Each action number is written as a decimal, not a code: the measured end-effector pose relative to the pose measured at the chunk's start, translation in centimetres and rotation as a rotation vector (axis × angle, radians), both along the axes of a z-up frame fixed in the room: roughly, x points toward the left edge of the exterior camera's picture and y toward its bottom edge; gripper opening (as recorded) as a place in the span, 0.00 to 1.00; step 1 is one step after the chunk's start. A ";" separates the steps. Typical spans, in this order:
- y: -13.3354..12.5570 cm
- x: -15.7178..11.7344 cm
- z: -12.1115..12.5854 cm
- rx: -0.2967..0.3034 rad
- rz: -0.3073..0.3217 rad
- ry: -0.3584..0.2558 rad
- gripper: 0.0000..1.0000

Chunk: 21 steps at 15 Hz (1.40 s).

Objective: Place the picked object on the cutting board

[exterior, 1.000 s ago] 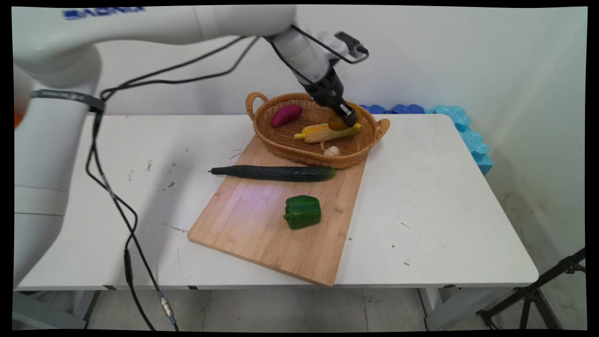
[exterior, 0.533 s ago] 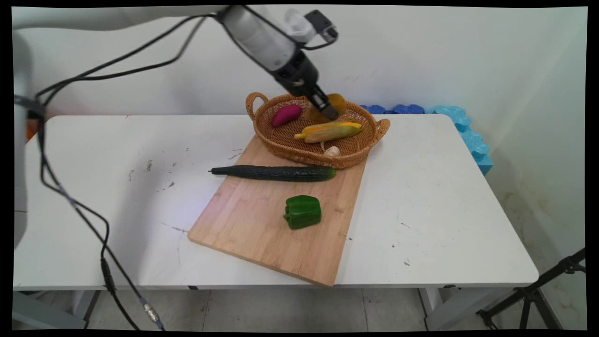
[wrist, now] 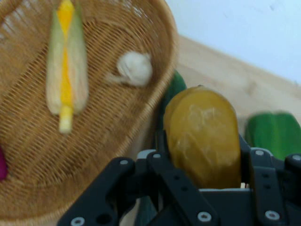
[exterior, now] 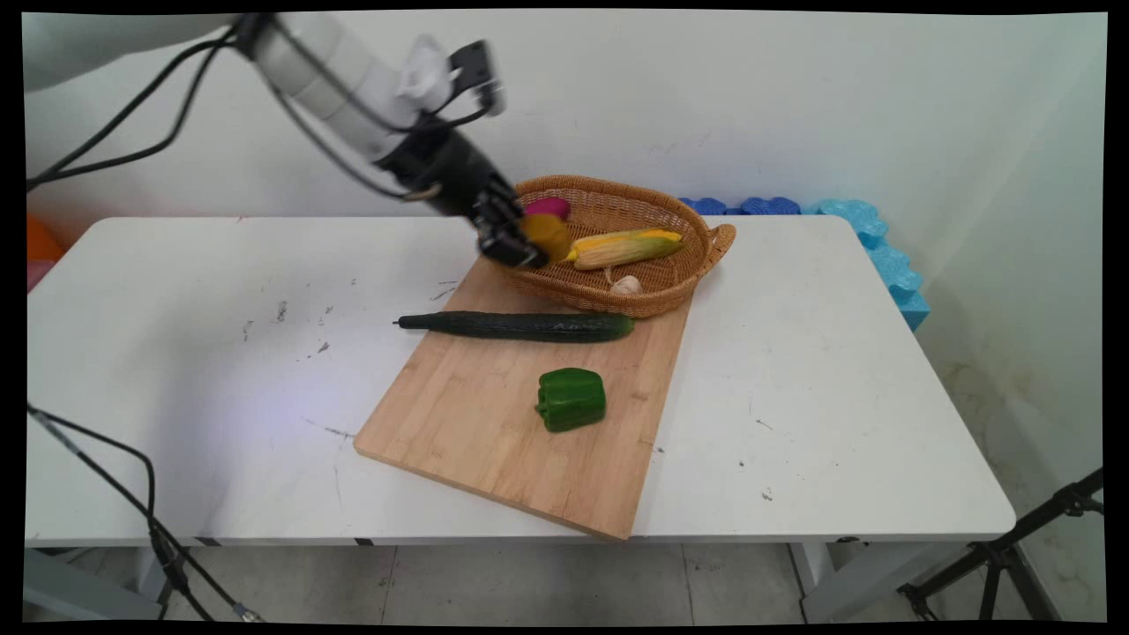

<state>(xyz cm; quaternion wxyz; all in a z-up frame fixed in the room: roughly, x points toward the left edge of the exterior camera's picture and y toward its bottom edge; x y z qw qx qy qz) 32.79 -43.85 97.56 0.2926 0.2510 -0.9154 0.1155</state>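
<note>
You see the gripper (exterior: 529, 247) left of centre in the upper half of the main view, its fingers clamped on a brownish-yellow potato (wrist: 203, 136) held off the table at the left rim of the wicker basket (exterior: 657, 300). In the basket lie a corn cob (exterior: 626, 247), a garlic bulb (exterior: 626, 284) and a purple vegetable (exterior: 549, 206). Below, on the cutting board (exterior: 494, 441), sit a cucumber (exterior: 516, 325) and a green pepper (exterior: 571, 399)

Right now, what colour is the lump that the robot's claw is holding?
The lump in the gripper is brownish yellow, like a potato; the hand view shows it best.
</note>
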 end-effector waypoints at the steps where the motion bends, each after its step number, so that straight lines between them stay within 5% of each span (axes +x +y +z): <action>1: 0.9 1.0 -0.3 0.000 -0.019 -0.007 0.00; 8: 5.3 6.5 -5.4 0.033 -0.082 -0.051 0.00; 21: 6.2 4.8 -12.8 0.062 -0.118 -0.055 0.00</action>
